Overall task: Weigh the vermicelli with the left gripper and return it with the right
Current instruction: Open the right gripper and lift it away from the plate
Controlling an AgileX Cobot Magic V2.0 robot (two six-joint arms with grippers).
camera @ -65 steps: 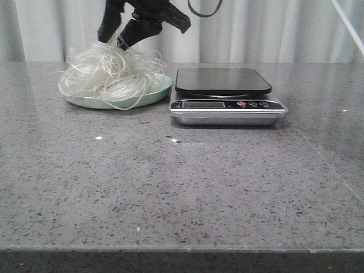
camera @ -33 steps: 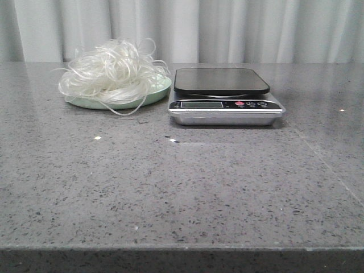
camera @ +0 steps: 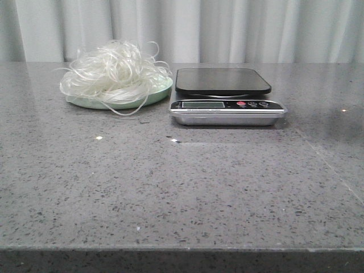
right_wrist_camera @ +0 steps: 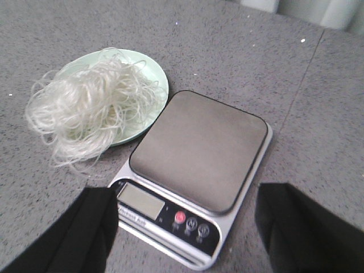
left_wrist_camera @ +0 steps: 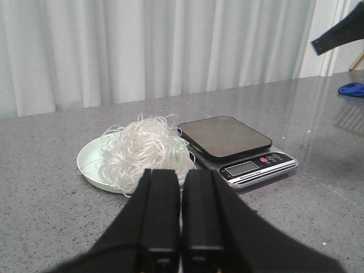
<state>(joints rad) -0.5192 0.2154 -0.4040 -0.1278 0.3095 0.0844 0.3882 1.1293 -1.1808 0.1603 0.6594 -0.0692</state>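
The vermicelli (camera: 114, 71), a fluffy white tangle, lies on the pale green plate (camera: 161, 92) at the back left of the table. It also shows in the left wrist view (left_wrist_camera: 145, 151) and the right wrist view (right_wrist_camera: 85, 108). The scale (camera: 226, 94) stands just right of the plate, its platform bare. My left gripper (left_wrist_camera: 181, 173) is shut and empty, pulled back from the plate. My right gripper (right_wrist_camera: 185, 199) is open and empty, high above the scale (right_wrist_camera: 196, 165). Neither gripper shows in the front view.
The grey stone table (camera: 182, 187) stretches toward the front edge. White curtains (camera: 227, 28) hang behind it. A blue object (left_wrist_camera: 351, 89) lies at the far right in the left wrist view.
Two seconds ago a gripper was at the vermicelli over the plate. It has left the front view. The vermicelli has settled on the plate.
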